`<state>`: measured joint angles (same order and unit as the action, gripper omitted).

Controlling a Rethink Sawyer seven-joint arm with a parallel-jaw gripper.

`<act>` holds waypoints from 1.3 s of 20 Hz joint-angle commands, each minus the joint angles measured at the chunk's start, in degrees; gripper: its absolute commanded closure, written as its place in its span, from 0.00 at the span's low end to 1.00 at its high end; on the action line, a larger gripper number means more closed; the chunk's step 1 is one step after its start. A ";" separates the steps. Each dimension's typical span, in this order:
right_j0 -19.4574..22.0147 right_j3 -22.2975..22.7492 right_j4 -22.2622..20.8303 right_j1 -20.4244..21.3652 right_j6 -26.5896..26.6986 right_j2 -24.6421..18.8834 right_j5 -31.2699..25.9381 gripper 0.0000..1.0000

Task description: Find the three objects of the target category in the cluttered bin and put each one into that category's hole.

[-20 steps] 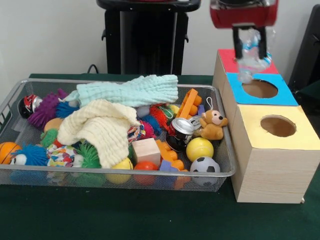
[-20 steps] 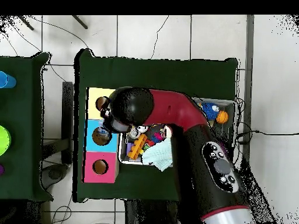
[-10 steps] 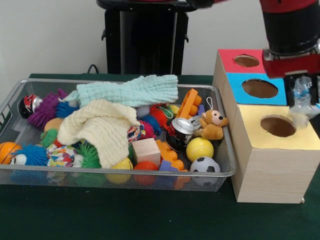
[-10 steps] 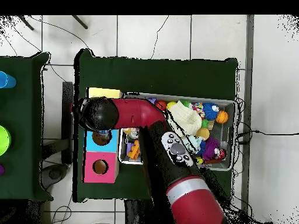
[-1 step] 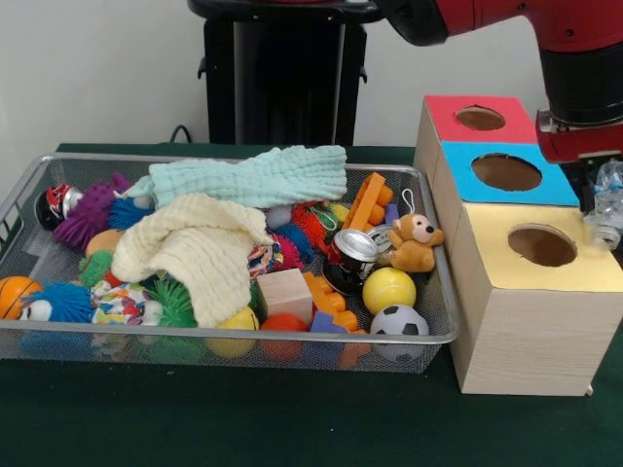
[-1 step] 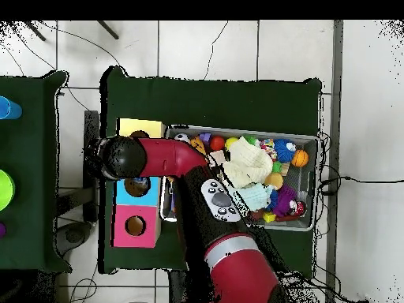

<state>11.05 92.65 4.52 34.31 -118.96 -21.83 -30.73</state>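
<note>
Gripper (image 5: 605, 199) clenched on crushed clear plastic bottle (image 5: 609, 206), beside yellow box hole (image 5: 541, 245). Bottle probably light, slippery, deformable; hold at mid-body.

I find no legible text, label, brand, number or sign in either view. The crushed can (image 5: 351, 255) in the wire bin (image 5: 440, 336) and the small patterned ball (image 5: 119, 303) carry printed markings, but I cannot read any of them from the front camera. The red, blue and yellow tops of the wooden box (image 5: 531, 321) are plain around their holes, and the arm's control panel (image 6: 215, 200) shows nothing readable from overhead.
</note>
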 commanded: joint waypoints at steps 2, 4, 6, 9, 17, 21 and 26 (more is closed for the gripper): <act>-2.00 7.58 2.55 -0.14 -13.51 7.69 -13.08 1.00; -1.80 8.67 3.40 1.31 -12.92 7.67 -14.09 1.00; -1.85 8.82 3.94 2.19 -12.51 7.96 -15.34 1.00; -1.68 9.59 4.79 3.93 -11.90 8.09 -17.00 1.00; -2.22 10.12 5.02 4.77 -11.43 10.30 -18.27 1.00; -3.43 9.05 4.17 0.81 -12.05 11.94 -14.35 1.00; -4.89 7.62 4.06 -2.31 -12.69 13.87 -12.16 1.00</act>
<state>6.96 98.53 7.86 37.22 -118.97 -10.46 -45.70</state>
